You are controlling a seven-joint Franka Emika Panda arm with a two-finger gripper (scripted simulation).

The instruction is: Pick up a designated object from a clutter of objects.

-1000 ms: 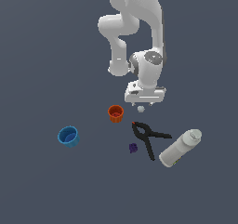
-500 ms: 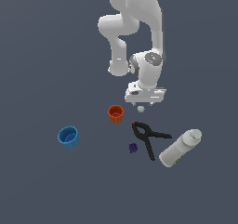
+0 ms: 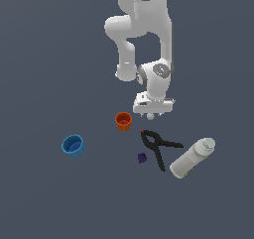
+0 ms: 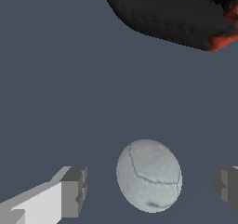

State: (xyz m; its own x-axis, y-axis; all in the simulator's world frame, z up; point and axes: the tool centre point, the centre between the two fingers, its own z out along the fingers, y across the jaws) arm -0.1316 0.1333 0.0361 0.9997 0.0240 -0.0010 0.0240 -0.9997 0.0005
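The pale grey-white ball lies between my two fingertips in the wrist view, with a gap on each side. In the exterior view the ball peeks out just under the gripper, to the right of the orange cup. The gripper is open and low over the ball. One finger shows at one side, the other at the picture's edge. The black clamp with red tip lies just in front; its red tip shows in the wrist view.
A blue cup stands at the exterior view's left. A small purple lump lies beside the clamp. A white bottle lies on its side at the exterior view's right. The floor is plain dark grey.
The gripper has come down toward the ball over the last second. The objects have not moved.
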